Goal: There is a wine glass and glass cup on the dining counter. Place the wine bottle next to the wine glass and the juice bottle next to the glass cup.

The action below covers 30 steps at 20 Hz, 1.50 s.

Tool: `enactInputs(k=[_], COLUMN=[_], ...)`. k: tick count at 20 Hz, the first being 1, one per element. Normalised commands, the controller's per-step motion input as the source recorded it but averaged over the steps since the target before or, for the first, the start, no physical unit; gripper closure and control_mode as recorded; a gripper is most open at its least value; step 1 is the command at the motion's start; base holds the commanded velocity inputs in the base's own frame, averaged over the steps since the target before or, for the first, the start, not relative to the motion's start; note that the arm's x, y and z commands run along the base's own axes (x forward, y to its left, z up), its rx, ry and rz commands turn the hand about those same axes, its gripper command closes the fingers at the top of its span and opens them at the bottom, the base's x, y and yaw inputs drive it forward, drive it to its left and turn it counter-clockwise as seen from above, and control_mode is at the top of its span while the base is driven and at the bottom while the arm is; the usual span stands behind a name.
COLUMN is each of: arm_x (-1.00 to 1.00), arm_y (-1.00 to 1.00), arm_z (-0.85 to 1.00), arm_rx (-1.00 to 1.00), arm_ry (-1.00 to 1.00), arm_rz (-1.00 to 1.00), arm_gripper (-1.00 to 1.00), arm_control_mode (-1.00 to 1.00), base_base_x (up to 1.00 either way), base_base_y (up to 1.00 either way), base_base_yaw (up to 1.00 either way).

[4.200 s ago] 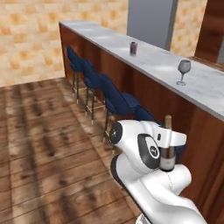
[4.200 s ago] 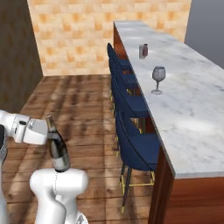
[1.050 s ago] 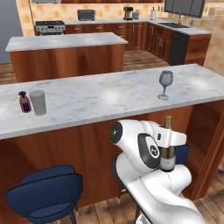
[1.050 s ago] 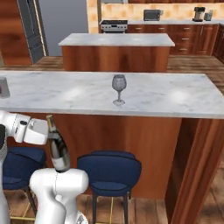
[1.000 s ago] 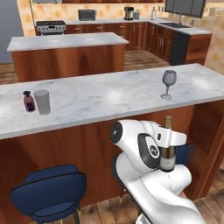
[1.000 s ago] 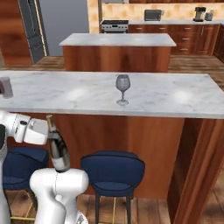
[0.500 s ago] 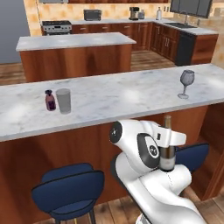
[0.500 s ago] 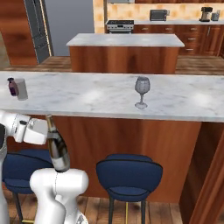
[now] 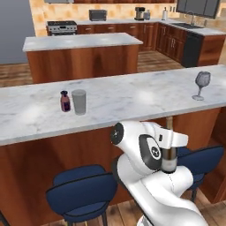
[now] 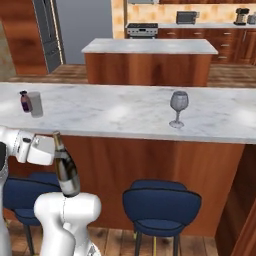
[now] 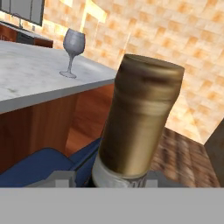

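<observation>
My gripper [image 9: 170,140] is shut on the wine bottle [image 9: 168,155], a dark bottle with a tan-topped neck, held upright in front of the arm and below the dining counter [image 9: 128,99]. From the right base it shows as the wine bottle [image 10: 65,173] in the gripper [image 10: 56,152], and the hand view looks along its tan neck [image 11: 140,118]. The wine glass [image 9: 201,84] [image 10: 178,107] [image 11: 72,50] stands on the counter's right part. At the left the glass cup [image 9: 79,101] [image 10: 34,104] stands right beside the small juice bottle [image 9: 65,101] [image 10: 24,101].
Blue stools [image 9: 82,194] [image 10: 161,203] are tucked under the counter's wood front. Behind the counter stands a shorter marble-topped island [image 9: 81,42] [image 10: 150,46]. Wood cabinets with appliances line the back wall, and a grey fridge [image 10: 48,29] stands at the far left.
The whole scene has slid to the right in both base views, so the base has moved along the counter. The bottle stays in the gripper as before.
</observation>
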Motion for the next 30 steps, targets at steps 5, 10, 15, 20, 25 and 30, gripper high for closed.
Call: enactInputs(k=[5, 10, 15, 20, 25, 30], arm_x=[0.0, 0.0, 0.0, 0.0, 0.0, -0.02], arm_y=[0.0, 0.0, 0.0, 0.0, 0.0, 0.04], arm_z=[0.0, 0.0, 0.0, 0.0, 0.0, 0.23], arm_rx=[0.0, 0.0, 0.0, 0.0, 0.0, 0.0], arm_ry=[0.0, 0.0, 0.0, 0.0, 0.0, -0.01], arm_rz=[0.0, 0.0, 0.0, 0.0, 0.0, 0.0], arm_gripper=[1.0, 1.0, 1.0, 1.0, 1.0, 1.0], arm_control_mode=[1.0, 1.0, 1.0, 1.0, 1.0, -1.0], base_base_x=[0.29, 0.3, 0.14, 0.0, -0.03, -0.01], base_base_y=[0.41, 0.28, 0.17, 0.0, 0.0, 0.0], base_base_yaw=[0.0, 0.0, 0.0, 0.0, 0.0, 0.0])
